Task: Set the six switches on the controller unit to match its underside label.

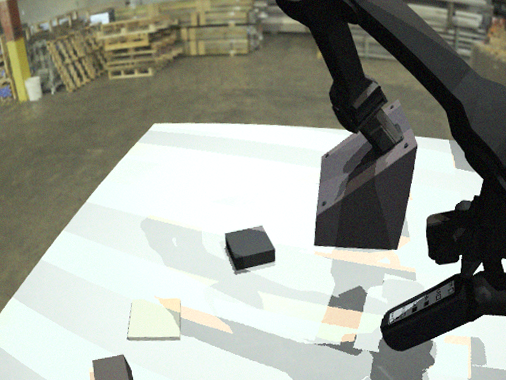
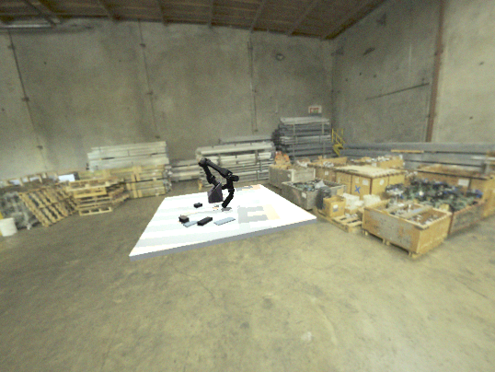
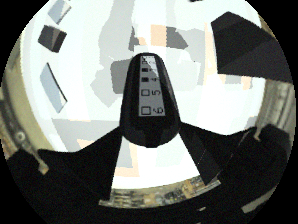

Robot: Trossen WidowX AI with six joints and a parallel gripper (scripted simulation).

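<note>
Grips the dark grey controller unit (image 1: 425, 326) (image 2: 226, 203) (image 3: 150, 131) in the gripper (image 1: 471, 299) (image 2: 228, 198) (image 3: 149, 127), closed on one end of it, and holds it tilted above the counter (image 1: 193, 176) (image 2: 184, 239) (image 3: 90, 105), near the large sloped block (image 1: 360, 213) (image 2: 214, 194) (image 3: 245, 45). Shows the printed label (image 1: 421, 301) (image 3: 151, 95) to the wrist view, with squares 3 and 4 filled and 5 and 6 empty, but leaves square 1 too small to read. Bears, well apart on the counter, a small black block (image 1: 249, 245) (image 2: 198, 204) and a pale yellowish tile (image 1: 155, 319) lying flat.
</note>
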